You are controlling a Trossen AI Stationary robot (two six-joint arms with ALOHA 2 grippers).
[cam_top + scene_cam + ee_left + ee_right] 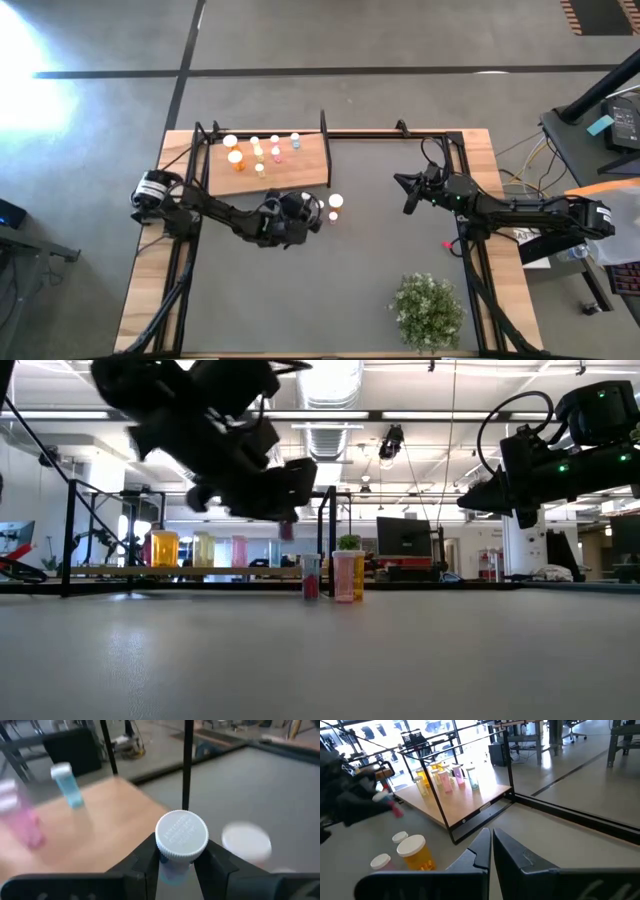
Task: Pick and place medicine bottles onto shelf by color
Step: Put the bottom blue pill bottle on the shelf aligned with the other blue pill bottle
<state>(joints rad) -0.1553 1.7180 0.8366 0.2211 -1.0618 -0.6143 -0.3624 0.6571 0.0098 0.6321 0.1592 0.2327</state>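
Clamped on a small white-capped bottle (181,837), our left gripper (176,862) holds it clear of the table mat (330,290), just off the near edge of the shelf (300,172). From the low camera the blue bottle's red contents show, hanging below the dark fingers; from the wrist we see mostly its ribbed cap, pinched from both sides. Our right gripper (490,851) waits well apart on the other side of the table, raised, its fingers pressed together on nothing.

We judge the sorting well underway but unfinished. On the wooden board we already count several bottles standing: orange ones (236,158) at one end, then yellow-green, pink (275,152) and a blue one (295,142) at the other, which reads as grouping by colour. Off the board, a few bottles remain on the mat beside our left gripper, among them a larger orange bottle (416,852) and two or so smaller ones with white caps nearby. We cannot tell their exact number, since the arm covers part of that patch from above.

What is left, as we see it: setting the held bottle beside its own colour on the board, then clearing the remaining few. A green bushy plant (428,310) stands at the table's near right, away from the work.
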